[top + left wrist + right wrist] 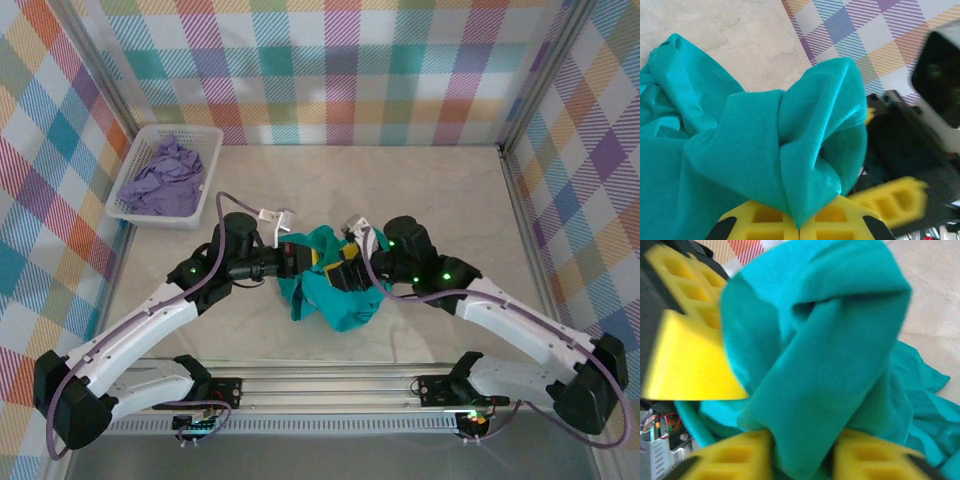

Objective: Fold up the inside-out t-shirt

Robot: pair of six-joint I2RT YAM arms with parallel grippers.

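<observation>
The teal-green t-shirt (pixel 335 292) hangs bunched in a lump above the table's middle, held up by my left gripper. My left gripper (pixel 300 262) comes in from the left and is shut on a fold of the t-shirt (pixel 790 150); its yellow fingers (pixel 765 222) meet on the cloth. My right gripper (pixel 345 268) comes in from the right and is closing on a thick band of the t-shirt (pixel 830 375) between its yellow fingers (pixel 735 457). The two grippers sit almost touching. The tag is hidden.
A white basket (pixel 140 205) with a lavender garment (pixel 165 175) stands at the back left. Plaid walls close the table on the left, back and right. Bare marble tabletop (pixel 430 190) lies behind and to the right of the shirt.
</observation>
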